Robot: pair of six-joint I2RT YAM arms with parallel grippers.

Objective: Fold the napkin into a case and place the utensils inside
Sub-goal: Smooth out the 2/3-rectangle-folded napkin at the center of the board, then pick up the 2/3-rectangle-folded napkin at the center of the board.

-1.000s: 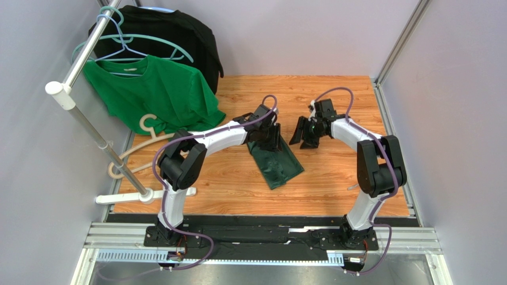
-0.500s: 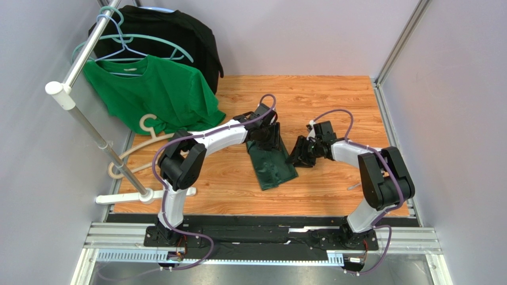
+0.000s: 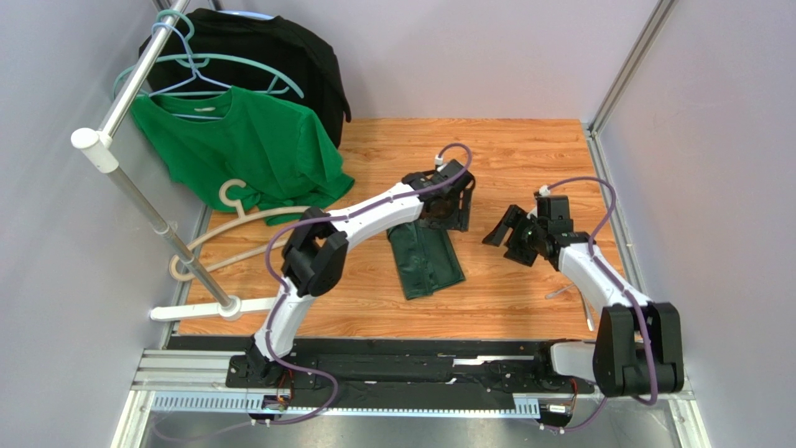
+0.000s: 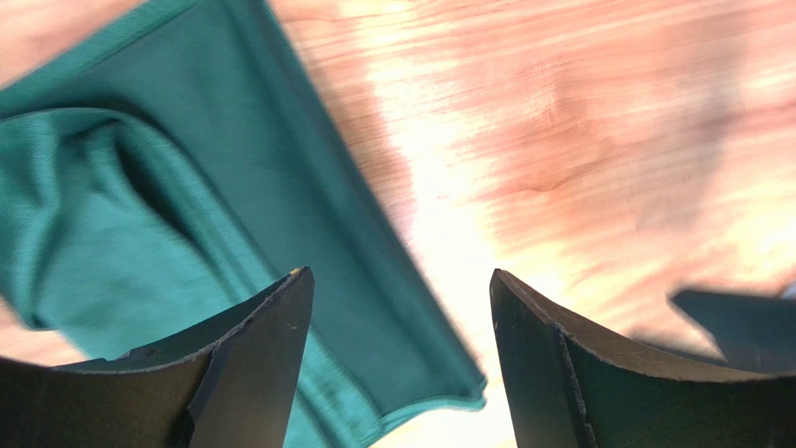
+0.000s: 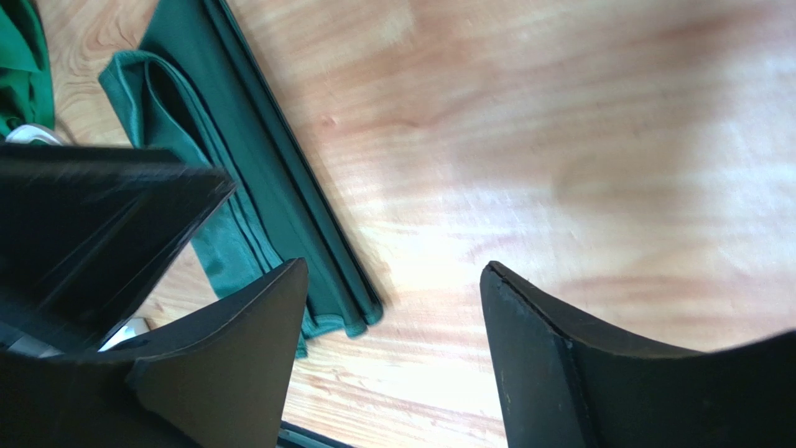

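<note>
The napkin (image 3: 427,262) is a dark green cloth folded into a narrow layered strip, a case, lying flat on the wooden table (image 3: 523,149). My left gripper (image 3: 445,220) is open over the strip's far end. In the left wrist view the cloth (image 4: 187,187) lies under the left finger and between the jaws (image 4: 400,359), untouched. My right gripper (image 3: 513,239) is open and empty, to the right of the strip over bare wood. In the right wrist view (image 5: 392,350) the strip (image 5: 257,177) lies to its left. Thin pale pieces (image 3: 559,293), perhaps utensils, lie near the right arm, too small to tell.
A bright green T-shirt (image 3: 238,145) and a black garment (image 3: 271,56) hang on a rack (image 3: 121,177) at the back left. A hanger lies by the rack's base. Grey walls close off the table's sides and back.
My left gripper has moved right and farther along the strip's far end. My right arm has swung right, away from the napkin. The strip has shifted slightly.
</note>
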